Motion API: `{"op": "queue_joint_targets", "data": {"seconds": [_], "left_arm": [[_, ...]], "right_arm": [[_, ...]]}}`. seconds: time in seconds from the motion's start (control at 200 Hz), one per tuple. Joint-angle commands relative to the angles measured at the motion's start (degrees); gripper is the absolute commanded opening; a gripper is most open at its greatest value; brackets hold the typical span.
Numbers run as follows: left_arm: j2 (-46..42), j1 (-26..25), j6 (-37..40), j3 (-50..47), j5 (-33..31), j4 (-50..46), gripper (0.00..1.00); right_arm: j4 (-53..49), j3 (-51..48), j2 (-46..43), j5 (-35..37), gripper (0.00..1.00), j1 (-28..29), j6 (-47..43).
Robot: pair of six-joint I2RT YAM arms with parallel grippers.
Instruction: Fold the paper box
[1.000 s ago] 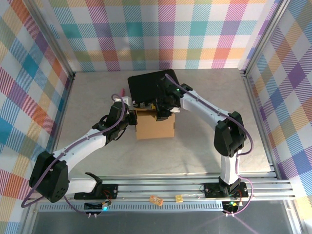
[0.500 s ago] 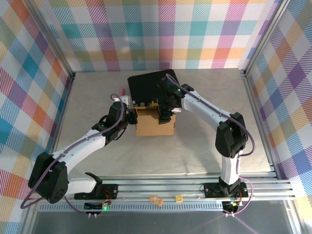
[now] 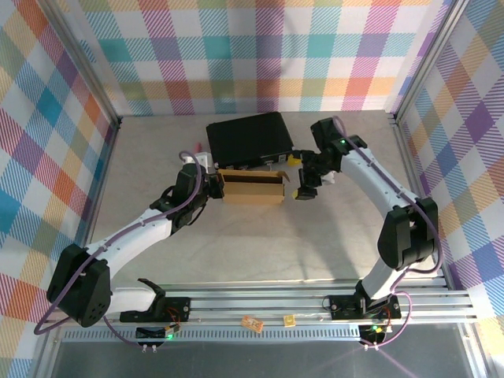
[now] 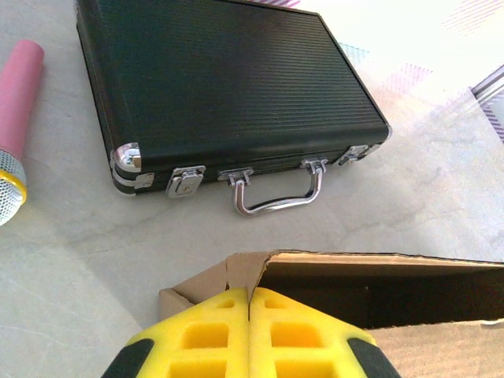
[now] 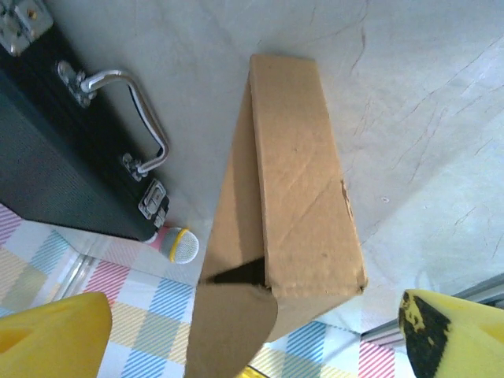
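Observation:
The paper box (image 3: 252, 187) is a brown cardboard box lying lengthwise just in front of the black case. My left gripper (image 3: 214, 186) is at its left end. In the left wrist view the yellow fingers (image 4: 213, 335) are shut on a corner flap of the paper box (image 4: 394, 303), whose dark inside shows. My right gripper (image 3: 303, 186) hangs just off the box's right end, not touching it. From the right wrist, the paper box (image 5: 299, 181) lies ahead with a loose rounded flap, and my right gripper (image 5: 252, 311) stands wide open with nothing held.
A black hard case (image 3: 248, 138) with metal latches and handle (image 4: 276, 193) lies right behind the box. A pink microphone (image 4: 20, 110) rests left of the case. Checkered walls enclose the table; an aluminium rail (image 3: 260, 303) with two small items runs along the near edge.
My right gripper has left the box top and swung out to the right, open. The box now sits closer to the case and looks shallower. The left gripper keeps its hold.

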Motion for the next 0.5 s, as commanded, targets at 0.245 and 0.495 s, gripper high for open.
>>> {"op": "queue_joint_targets", "data": {"seconds": [0.245, 0.495], "left_arm": [[1.25, -1.69, -0.13, -1.62, -1.57, 2.33, 0.0], [1.45, -2.3, -0.3, -1.53, -1.74, 2.06, 0.0]], "right_arm": [[10.34, -6.56, 1.76, -16.09, 0.99, -1.75, 0.47], [8.47, -5.08, 4.35, -20.12, 0.99, -1.73, 1.42]]}}
